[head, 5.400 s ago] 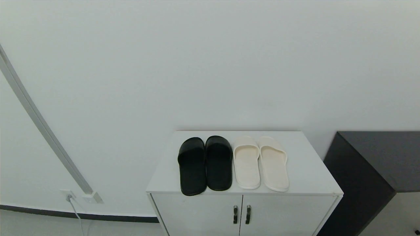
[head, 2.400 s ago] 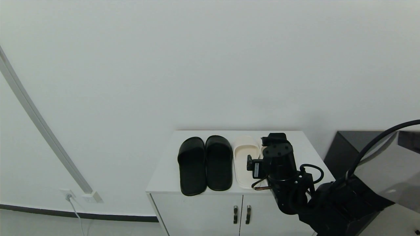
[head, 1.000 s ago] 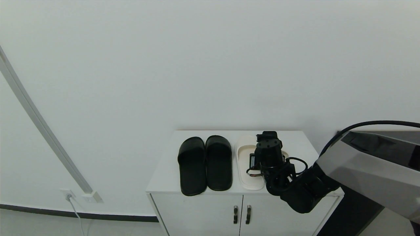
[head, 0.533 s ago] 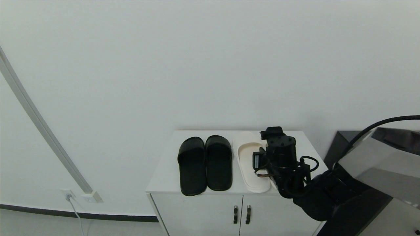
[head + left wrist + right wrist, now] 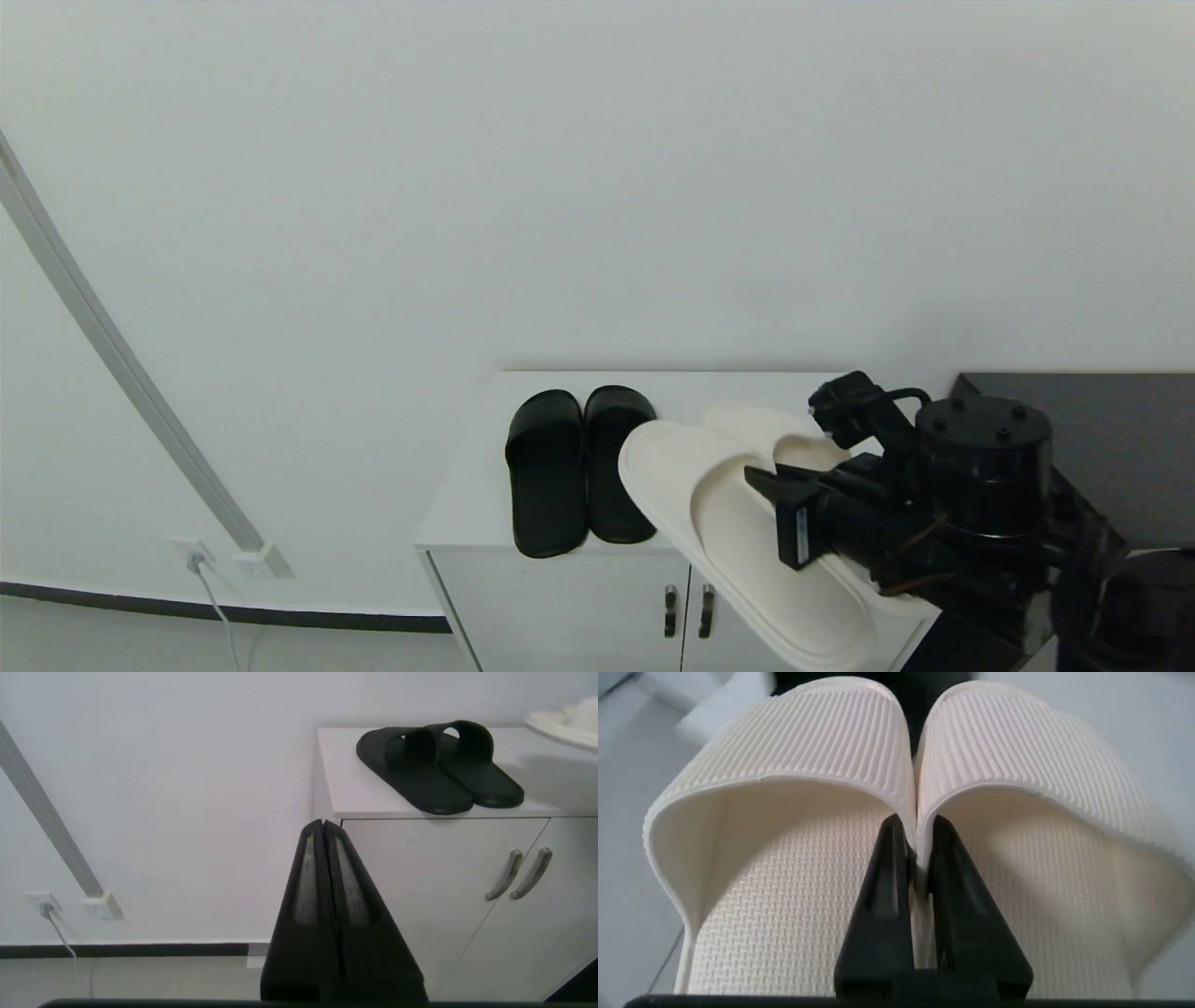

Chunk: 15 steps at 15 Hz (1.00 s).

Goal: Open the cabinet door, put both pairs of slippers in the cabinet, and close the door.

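Observation:
The white pair of slippers [image 5: 738, 523] hangs tilted in the air in front of the cabinet's right half, soles side by side. My right gripper [image 5: 771, 487] is shut on the two inner edges of the white slippers [image 5: 785, 859], its black fingers [image 5: 889, 891] pinching them together. The black pair of slippers [image 5: 579, 471] lies on the white cabinet top [image 5: 467, 504]. Both cabinet doors are closed, their handles [image 5: 688, 611] meeting at the middle. My left gripper [image 5: 323, 831] is shut and empty, held back in front of the cabinet's left side.
A dark piece of furniture [image 5: 1120, 439] stands right of the cabinet. A wall socket with a cable [image 5: 196, 560] and a slanted grey conduit [image 5: 112, 345] are on the wall to the left. The white wall rises directly behind the cabinet.
My right arm came in over the cabinet, took hold of the white slippers and has lifted them off the top, toward the front right. The black pair has not moved.

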{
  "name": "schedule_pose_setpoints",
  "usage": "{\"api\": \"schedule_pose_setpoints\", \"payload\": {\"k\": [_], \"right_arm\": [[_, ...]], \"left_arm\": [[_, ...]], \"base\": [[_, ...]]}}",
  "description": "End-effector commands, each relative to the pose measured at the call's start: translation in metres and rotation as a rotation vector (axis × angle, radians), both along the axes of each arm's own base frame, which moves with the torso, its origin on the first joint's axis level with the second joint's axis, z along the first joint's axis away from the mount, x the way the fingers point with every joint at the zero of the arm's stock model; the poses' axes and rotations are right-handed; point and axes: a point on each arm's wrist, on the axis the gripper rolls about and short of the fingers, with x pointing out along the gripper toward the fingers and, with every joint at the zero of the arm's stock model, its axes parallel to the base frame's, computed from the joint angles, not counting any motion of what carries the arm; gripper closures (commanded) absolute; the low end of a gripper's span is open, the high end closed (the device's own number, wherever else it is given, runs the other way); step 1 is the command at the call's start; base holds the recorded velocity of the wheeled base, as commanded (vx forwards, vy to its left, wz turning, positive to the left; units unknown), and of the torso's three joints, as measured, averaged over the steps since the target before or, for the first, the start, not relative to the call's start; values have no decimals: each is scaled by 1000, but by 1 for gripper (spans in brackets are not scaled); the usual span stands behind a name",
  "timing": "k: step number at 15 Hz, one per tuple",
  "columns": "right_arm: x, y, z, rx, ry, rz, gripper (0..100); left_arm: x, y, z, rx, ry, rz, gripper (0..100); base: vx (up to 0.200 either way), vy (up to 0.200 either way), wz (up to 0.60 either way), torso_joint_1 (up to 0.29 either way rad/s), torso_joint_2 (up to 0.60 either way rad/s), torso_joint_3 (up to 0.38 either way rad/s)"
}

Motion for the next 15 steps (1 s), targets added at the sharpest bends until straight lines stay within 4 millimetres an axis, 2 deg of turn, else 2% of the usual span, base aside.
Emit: {"api": "schedule_pose_setpoints", "payload": {"k": [1, 5, 15], "right_arm": [[-31, -21, 24, 33, 17, 118, 100], [-40, -25, 21, 7, 77, 180, 100], [-45, -28, 14, -1, 100, 226, 100]], "left_arm": [[0, 0, 0, 0, 0, 1, 100], [0, 0, 0, 0, 0, 1, 100], [0, 0, 0, -3, 0, 1, 100]], "base": [[0, 0, 0, 0, 0, 0], [0, 0, 0, 0, 0, 0], [-200, 0, 0, 1, 0, 1]]}}
